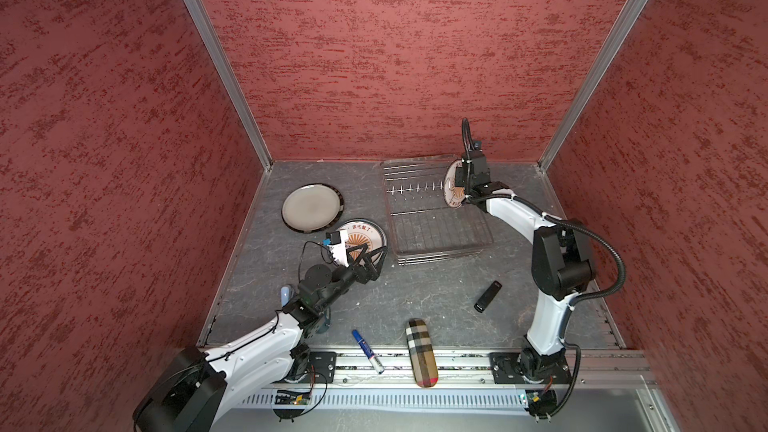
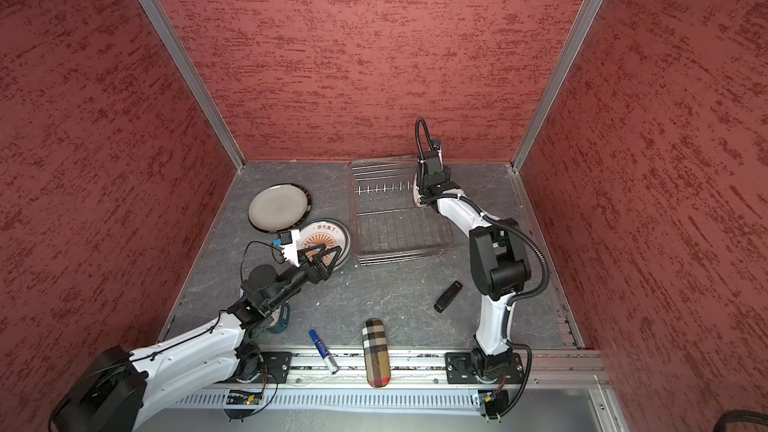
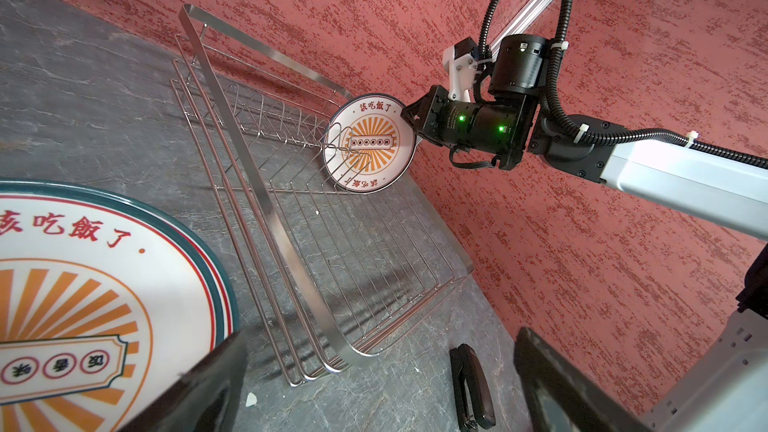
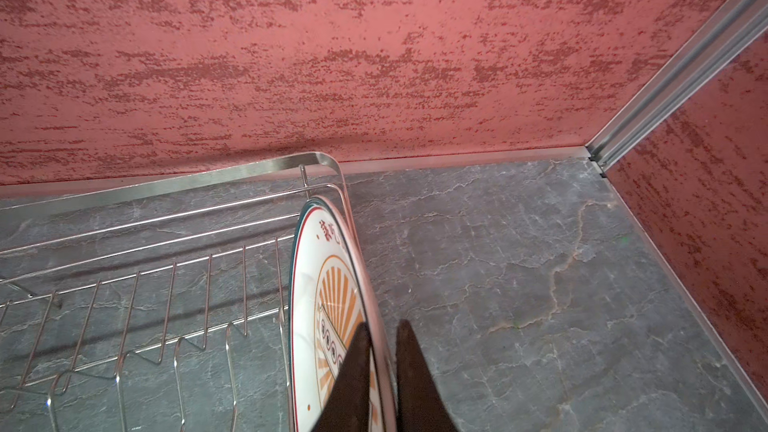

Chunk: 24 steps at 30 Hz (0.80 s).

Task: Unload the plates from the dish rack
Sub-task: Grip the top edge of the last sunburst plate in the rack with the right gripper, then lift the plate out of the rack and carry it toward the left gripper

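Note:
The silver wire dish rack [image 1: 436, 238] [image 2: 399, 238] sits at the back right of the table. One sunburst plate [image 1: 451, 191] [image 3: 370, 147] [image 4: 324, 284] stands upright at its right end, among the prongs. My right gripper [image 1: 459, 178] [image 4: 382, 351] is shut on that plate's upper rim, one finger over the face and one behind. A plain grey plate [image 1: 311, 207] [image 2: 278, 206] and a second sunburst plate [image 1: 365, 236] [image 3: 83, 284] lie flat on the table to the rack's left. Over the near edge of that flat plate hovers my left gripper [image 1: 374, 251] [image 3: 380, 332], open and empty.
A black stapler-like object [image 1: 488, 296] [image 3: 471, 388] lies in front of the rack. A blue marker [image 1: 368, 351] and a plaid case [image 1: 422, 353] rest at the front rail. A teal clock [image 2: 280, 320] sits under my left arm. Red walls enclose the table.

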{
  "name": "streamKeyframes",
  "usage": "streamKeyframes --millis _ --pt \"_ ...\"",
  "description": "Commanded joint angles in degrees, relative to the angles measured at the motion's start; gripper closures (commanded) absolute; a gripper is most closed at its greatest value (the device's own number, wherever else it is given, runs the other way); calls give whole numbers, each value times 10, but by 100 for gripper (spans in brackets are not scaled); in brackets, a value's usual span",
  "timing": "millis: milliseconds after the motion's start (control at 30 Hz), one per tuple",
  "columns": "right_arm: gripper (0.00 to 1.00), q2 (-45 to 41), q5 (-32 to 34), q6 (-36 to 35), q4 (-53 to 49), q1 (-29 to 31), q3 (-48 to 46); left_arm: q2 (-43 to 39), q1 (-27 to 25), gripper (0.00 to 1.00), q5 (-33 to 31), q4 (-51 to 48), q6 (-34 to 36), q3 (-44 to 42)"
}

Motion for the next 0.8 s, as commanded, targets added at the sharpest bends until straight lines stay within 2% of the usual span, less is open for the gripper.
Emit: streamKeyframes --millis 0,400,767 --pt "85 11 25 -17 1 10 19 1 -3 1 -6 11 9 9" --pt "95 -19 69 -49 37 28 -5 -6 -4 1 -12 7 9 6" --pt "95 -116 94 -108 120 42 -84 -4 -5 0 -23 3 8 9"
